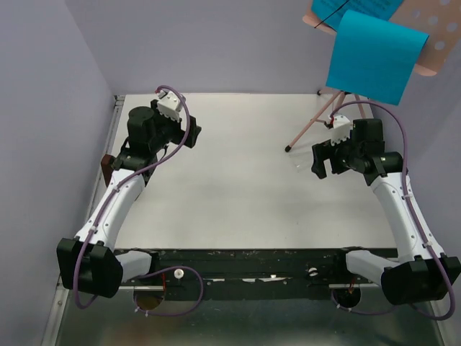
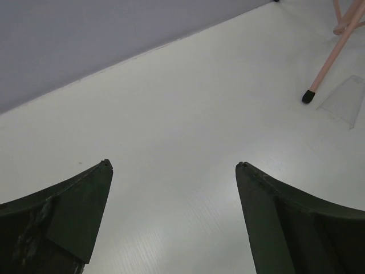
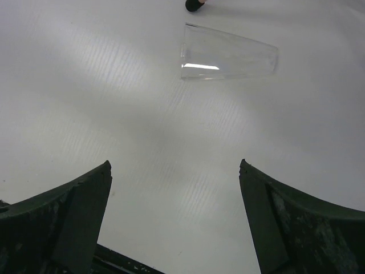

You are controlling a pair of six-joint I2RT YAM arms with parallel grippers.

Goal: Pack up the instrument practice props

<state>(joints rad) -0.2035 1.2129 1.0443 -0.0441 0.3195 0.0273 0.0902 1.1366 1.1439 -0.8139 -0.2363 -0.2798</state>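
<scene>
White counter (image 1: pixel 238 194), lavender walls (image 1: pixel 216 43). My left jaws and right jaws both gape wide, empty. Pink music stand (image 1: pixel 315 121) with the blue sheet (image 1: pixel 374 54) stands at the far right corner. I reckon brushing its thin legs with the right arm (image 1: pixel 392 191) could topple it, spilling the sheet.

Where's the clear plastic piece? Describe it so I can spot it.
Find the pink stand at the far right of the table. Follow its nearest leg to the black foot. Just beside it lies the clear piece, flat, tapered and see-through, unlike anything nearby.
</scene>
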